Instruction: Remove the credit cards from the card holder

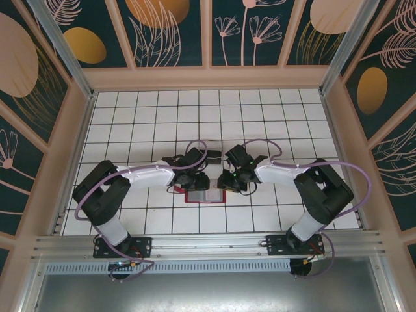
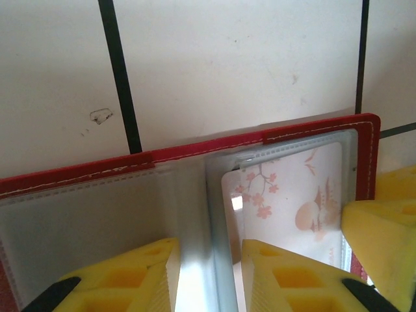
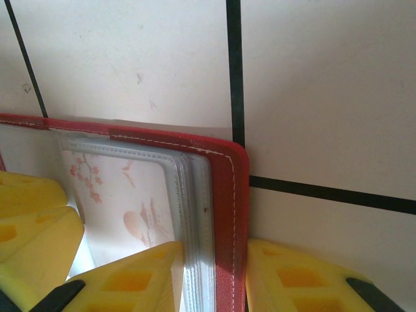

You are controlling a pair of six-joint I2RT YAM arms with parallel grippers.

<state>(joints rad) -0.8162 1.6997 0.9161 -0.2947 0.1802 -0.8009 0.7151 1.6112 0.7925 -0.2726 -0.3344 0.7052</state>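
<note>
L fingers point(image 2: 140, 273), R fingers point(image 3: 130, 276) at open card holder point(image 2: 312, 132)

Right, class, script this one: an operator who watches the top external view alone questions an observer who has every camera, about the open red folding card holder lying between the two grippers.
Operator: Is any card inside the red folding card holder?
Observer: Yes. A pale card printed with pink blossom sits in a clear plastic sleeve on the half nearer the right arm.
Operator: How does the right gripper stand against the holder?
Observer: Its yellow fingers straddle the holder's right red edge, one over the sleeves and one outside over the white tile.
</note>
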